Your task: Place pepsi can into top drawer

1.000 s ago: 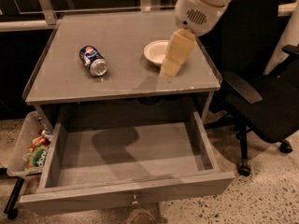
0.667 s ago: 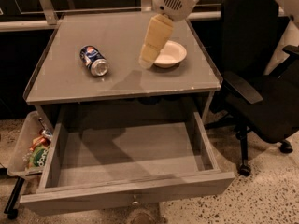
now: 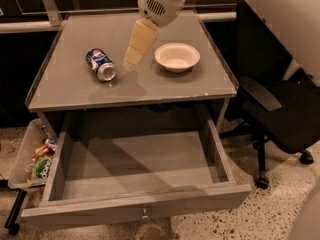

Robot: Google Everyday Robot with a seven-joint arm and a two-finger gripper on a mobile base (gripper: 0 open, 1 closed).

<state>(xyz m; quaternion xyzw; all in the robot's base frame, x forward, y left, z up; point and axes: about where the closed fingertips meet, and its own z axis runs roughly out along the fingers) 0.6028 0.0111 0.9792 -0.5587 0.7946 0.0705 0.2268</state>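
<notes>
Blue pepsi can (image 3: 100, 64) lies upper left, ungrasped; gripper (image 3: 131, 63) hovers beside it, grip cannot tell; top drawer (image 3: 140, 160) open.

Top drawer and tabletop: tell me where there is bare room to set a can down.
The top drawer is bare across its whole grey floor. On the tabletop, the front strip before the pepsi can and white bowl is free. Crowded: the middle, where the pincer hangs between can and bowl.

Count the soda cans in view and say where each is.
1. The pepsi can lies on its side on the tabletop; the gripper hovers between it and the white bowl. The bin of packets might hide more.
</notes>
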